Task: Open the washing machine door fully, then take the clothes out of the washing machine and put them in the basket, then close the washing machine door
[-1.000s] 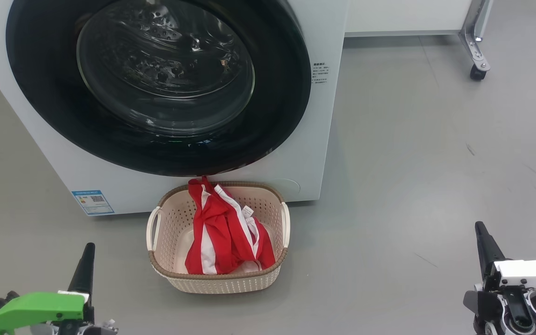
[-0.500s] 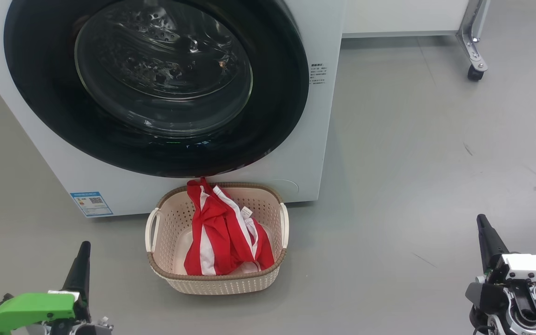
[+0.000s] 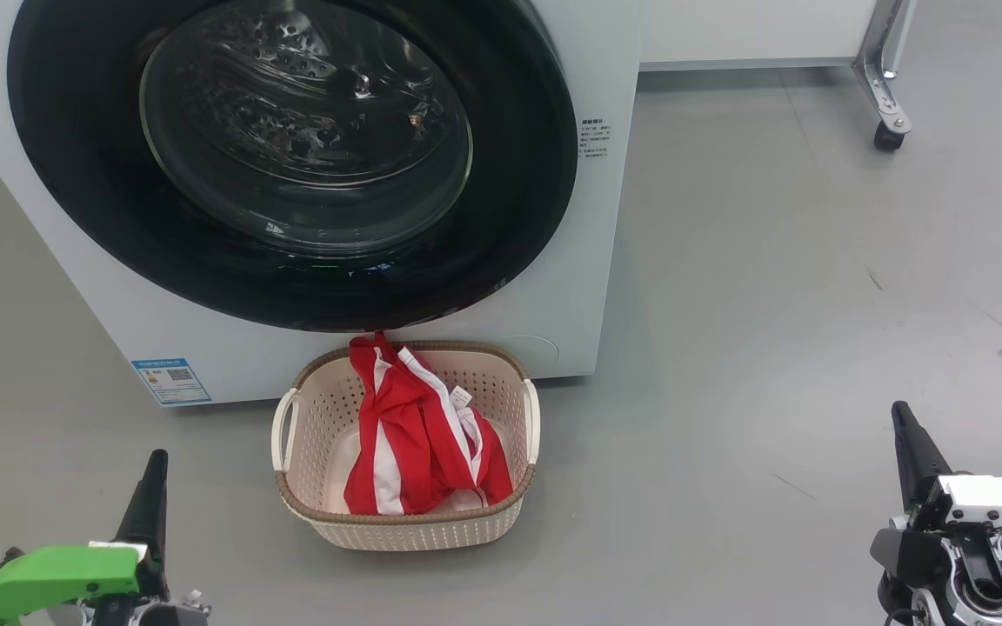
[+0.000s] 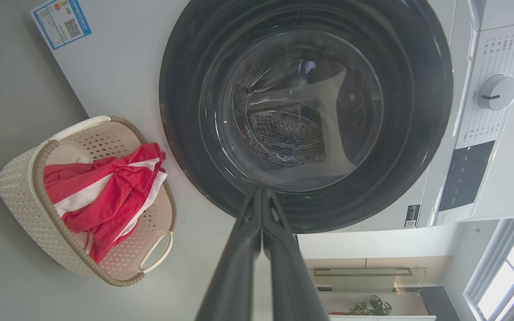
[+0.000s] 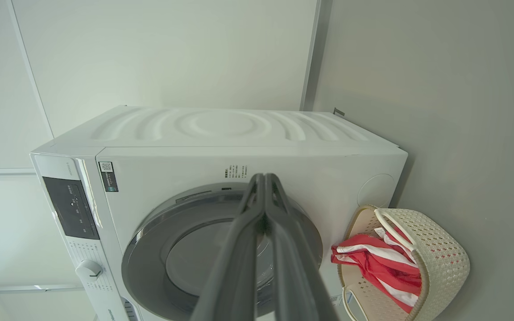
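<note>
Head view: your left claw [image 3: 156,461] sits at the lower left, its two dark fingers pressed together into one point, with nothing between them. Your right claw [image 3: 901,416] sits at the lower right, its fingers also together and empty. Ahead of the two claws, nearer the left one, the basket [image 3: 405,532] stands on the grey floor [image 3: 771,304]. The clothes [image 3: 418,443] are heaped inside it, with one red end draped over the rim on the machine's side. Just beyond the basket is the washing machine [image 3: 592,261], and the washing machine door [image 3: 305,148] lies closed against its front. The blue label sticker [image 3: 170,380] is ahead of the left claw's tip, low on the machine. A caster wheel [image 3: 884,136] stands far beyond the right claw.

Left wrist view: your left claw's fingers rise from the bottom edge and meet at the tip, which points at the door's black ring. You can see the steel drum [image 4: 283,133] through the glass past the tip. The basket with the clothes lies to the left of the fingers, apart from them. To their right are the control dial [image 4: 498,92] and a dark display panel [image 4: 464,176].

Right wrist view: your right claw's fingers are together, and the tip lies over the machine's front at the edge of the closed door. The basket is to the lower right of the fingers, just beside the machine, and holds the clothes.
</note>
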Robot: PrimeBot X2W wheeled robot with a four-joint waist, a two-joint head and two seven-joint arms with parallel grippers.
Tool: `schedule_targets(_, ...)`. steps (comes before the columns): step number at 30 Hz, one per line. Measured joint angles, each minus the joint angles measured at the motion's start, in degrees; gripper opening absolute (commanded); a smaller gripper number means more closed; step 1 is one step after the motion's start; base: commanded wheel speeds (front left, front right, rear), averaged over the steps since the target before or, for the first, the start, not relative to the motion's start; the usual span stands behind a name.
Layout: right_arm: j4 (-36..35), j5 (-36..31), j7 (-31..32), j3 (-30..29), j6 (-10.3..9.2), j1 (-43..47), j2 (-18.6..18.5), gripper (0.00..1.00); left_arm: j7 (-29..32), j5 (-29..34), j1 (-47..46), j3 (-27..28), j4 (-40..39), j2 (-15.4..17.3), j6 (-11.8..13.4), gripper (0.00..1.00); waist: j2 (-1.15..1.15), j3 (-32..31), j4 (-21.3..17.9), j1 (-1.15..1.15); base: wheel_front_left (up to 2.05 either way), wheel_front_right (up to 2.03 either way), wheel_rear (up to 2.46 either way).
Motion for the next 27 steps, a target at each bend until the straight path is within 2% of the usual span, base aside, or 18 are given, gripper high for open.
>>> schedule_targets(27,0.3,0.0,0.3,-0.2,0.07,0.0,0.0,0.00,0.0,0.0,-0.3,0.2,0.3,0.0,0.0,0.00,0.00,0.0,0.0,0.00,0.00,0.00,0.00)
